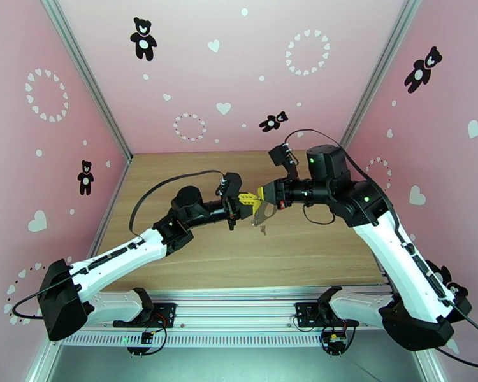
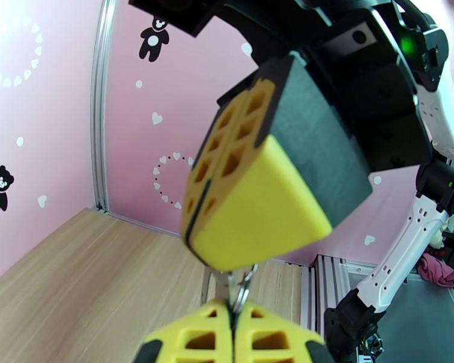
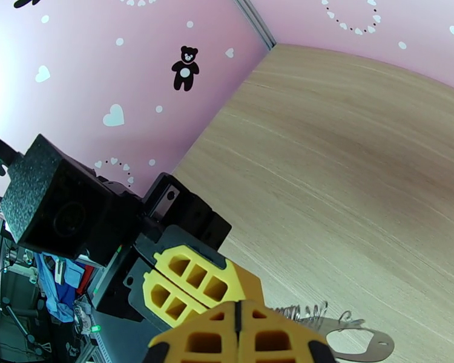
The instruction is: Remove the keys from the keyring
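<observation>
My two grippers meet fingertip to fingertip above the middle of the table. The left gripper (image 1: 246,200) is shut, and a thin metal loop of the keyring (image 2: 240,287) comes up from between its yellow fingers (image 2: 194,341). The right gripper (image 1: 259,200) is also shut on the keyring from the other side, its fingers (image 2: 251,195) just above the loop. Below the right gripper (image 3: 238,334) a wire coil (image 3: 299,313) and a flat silver piece (image 3: 363,341) stick out. The keyring bundle (image 1: 264,214) hangs under the fingertips, with a tiny dark piece (image 1: 262,230) dangling, possibly one of the keys.
The wooden table (image 1: 194,262) lies under both arms, closed in by pink walls on the left, back and right. A metal rail (image 1: 239,307) with the arm bases runs along the near edge. Both arms reach inward over the table's centre.
</observation>
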Motion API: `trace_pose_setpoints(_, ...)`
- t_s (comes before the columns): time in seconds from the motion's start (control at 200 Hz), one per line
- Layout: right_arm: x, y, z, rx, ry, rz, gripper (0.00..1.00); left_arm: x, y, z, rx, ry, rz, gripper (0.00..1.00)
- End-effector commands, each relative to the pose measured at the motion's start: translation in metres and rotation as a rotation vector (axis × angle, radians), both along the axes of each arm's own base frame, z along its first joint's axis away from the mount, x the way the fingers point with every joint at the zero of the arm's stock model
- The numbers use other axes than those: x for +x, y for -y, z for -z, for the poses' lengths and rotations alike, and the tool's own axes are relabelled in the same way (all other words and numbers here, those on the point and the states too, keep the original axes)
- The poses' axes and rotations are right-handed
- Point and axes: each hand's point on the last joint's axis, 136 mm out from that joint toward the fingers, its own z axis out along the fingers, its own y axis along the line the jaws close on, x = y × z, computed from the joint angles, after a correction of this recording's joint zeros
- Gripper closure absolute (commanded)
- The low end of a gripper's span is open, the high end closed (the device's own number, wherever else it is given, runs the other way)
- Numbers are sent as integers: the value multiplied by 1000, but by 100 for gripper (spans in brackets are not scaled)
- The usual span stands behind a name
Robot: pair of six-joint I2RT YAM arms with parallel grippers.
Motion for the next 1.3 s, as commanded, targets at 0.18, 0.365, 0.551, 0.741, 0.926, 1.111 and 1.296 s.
trace_pose_setpoints(0.18,4,28,5,-109,64,116,100,-8,-14,-13,-36,42,-13,100)
trace_pose_setpoints(0.365,8,31,14,-141,61,126,100,-14,-16,-24,-84,66,9,100)
trace_pose_setpoints(0.551,11,31,23,-160,53,128,100,-20,-18,-37,-143,103,31,100)
trace_pose_setpoints(0.741,14,34,30,-191,61,144,100,-31,-21,-55,-197,158,57,100)
trace_pose_setpoints(0.926,11,20,7,-59,90,107,100,-23,-13,-50,-148,120,32,100)
trace_pose_setpoints(1.111,3,6,-18,57,82,53,100,-12,-11,-28,-98,40,-8,93)
trace_pose_setpoints(1.296,1,4,-23,84,75,47,100,-7,-12,-14,-54,-3,-36,72)
